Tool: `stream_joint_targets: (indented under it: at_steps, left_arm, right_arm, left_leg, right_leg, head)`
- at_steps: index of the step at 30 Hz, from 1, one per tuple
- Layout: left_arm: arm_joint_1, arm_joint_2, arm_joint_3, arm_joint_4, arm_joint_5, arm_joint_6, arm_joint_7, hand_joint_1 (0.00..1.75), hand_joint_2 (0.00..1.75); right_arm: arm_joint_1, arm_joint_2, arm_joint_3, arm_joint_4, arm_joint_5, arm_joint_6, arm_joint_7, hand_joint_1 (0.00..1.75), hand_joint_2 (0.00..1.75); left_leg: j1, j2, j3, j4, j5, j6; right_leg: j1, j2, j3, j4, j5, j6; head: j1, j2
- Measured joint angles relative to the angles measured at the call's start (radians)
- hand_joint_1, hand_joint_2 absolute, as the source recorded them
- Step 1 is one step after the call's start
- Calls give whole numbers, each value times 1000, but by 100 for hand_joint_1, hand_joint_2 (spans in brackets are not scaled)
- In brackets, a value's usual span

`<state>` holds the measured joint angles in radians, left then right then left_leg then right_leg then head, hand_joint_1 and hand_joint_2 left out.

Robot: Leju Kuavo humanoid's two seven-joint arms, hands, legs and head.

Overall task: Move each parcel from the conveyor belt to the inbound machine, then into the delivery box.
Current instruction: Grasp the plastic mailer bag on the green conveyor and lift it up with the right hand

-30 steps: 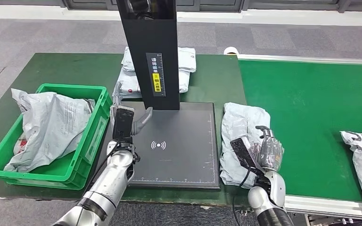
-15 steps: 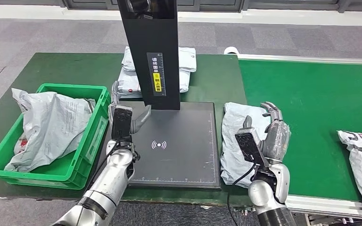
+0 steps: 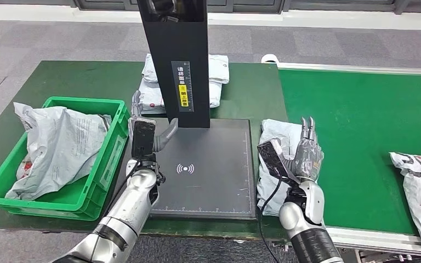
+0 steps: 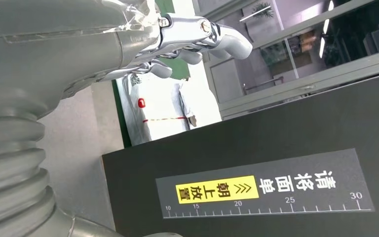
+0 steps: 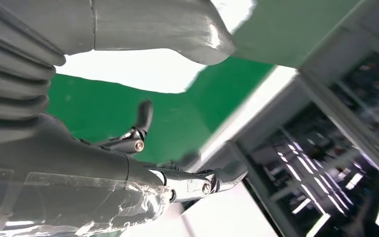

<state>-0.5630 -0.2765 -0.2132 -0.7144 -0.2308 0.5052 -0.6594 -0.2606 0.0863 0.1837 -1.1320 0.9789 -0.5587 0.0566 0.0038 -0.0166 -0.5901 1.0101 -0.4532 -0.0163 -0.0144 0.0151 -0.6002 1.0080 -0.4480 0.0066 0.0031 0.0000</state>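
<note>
Green belt (image 3: 362,109), right hand (image 3: 306,156) fingers (image 3: 308,129) spread above grey parcel (image 3: 277,142)

Grey parcel (image 3: 277,164) (crumpled) beside belt (image 3: 362,137).

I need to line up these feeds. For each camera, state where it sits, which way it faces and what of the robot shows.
Head view: high on the body, facing forward and down at the scanner plate; both arms show.
Left wrist view: behind the left hand, facing the scanner post, shared with the head view.
Right wrist view: behind the right hand, facing the conveyor belt.
</note>
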Motion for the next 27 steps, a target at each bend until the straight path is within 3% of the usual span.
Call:
stream_joint_targets:
  at_steps: [3,14,18,22,27]
  left_arm:
    - [0,0,0,2,1,0,-2,0,175]
    - [3,7,0,2,-1,0,5,0,175]
    - [8,9,0,-7,-12,-3,16,0,175]
    - [10,12,0,-12,-17,-14,22,0,175]
    - [9,15,0,-12,-19,-25,27,0,175]
  right_arm:
    - [10,-3,-5,34,23,8,26,0,0]
    - [56,-3,-14,65,80,60,71,0,0]
    - [64,-1,-14,67,115,141,97,0,0]
    - [65,5,-12,88,160,247,148,0,175]
    - [63,5,0,151,201,337,193,0,175]
  left_leg:
    - [0,0,-1,0,0,0]
    - [0,0,-1,0,0,0]
    - [0,0,-1,0,0,0]
    - [0,0,-2,0,0,0]
    - [0,0,-2,0,0,0]
  right_leg:
    - [0,0,-1,0,0,0]
    - [0,0,-1,0,0,0]
    - [0,0,-1,0,0,0]
    - [0,0,-1,0,0,0]
    - [0,0,-1,0,0,0]
  head:
    - [0,0]
    - [0,0]
    - [0,0]
    - [0,0]
    - [0,0]
